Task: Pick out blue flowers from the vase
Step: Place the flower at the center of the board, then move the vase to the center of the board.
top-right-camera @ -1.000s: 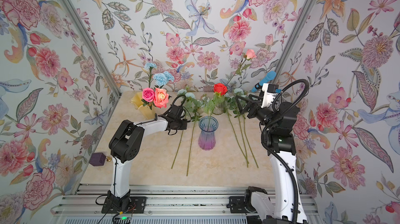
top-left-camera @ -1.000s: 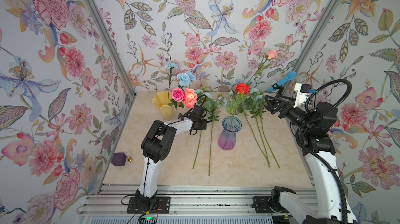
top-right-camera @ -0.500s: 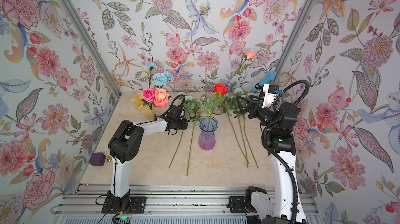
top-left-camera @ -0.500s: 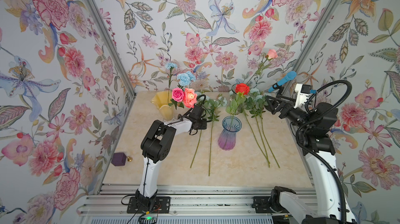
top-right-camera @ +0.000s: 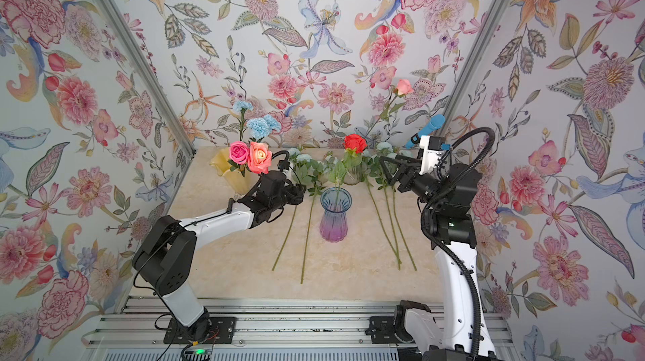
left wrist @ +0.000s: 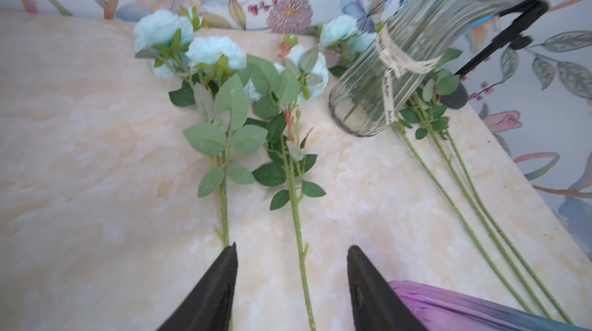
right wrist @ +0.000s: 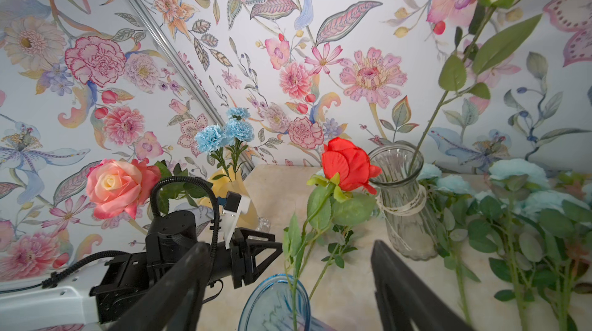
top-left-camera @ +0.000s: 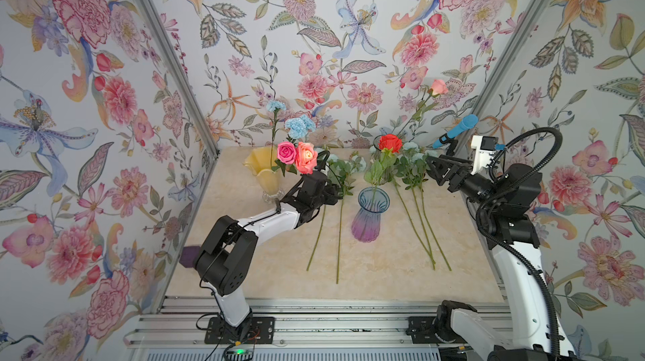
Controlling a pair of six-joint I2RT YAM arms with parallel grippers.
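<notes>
The cream marbled counter takes up the floor of the papered booth in both top views. The left arm reaches low across it, and the right arm stands tall at the far side.

A yellow vase in the back corner holds a pink rose, a peach rose and, above them, the sky-blue carnations. A blue-purple vase stands mid-counter. The right wrist view shows the red rose with its stem inside that vase.

The clear ribbed vase is mostly screened by leaves in the top views. The left wrist view shows it plainly, with twine and a tag tied round its neck.

The aqua rose sprays lie flat on the counter with their blooms toward the back wall. Two lie on one side of the blue-purple vase. The rest lie on the other side, where the left wrist view separates three stems.

The left gripper hovers low over the pair of sprays with its jaws moderately apart and clamps nothing. One stem runs through the gap and the other passes under a finger. The right gripper is raised near the clear vase, spread wide and empty.
</notes>
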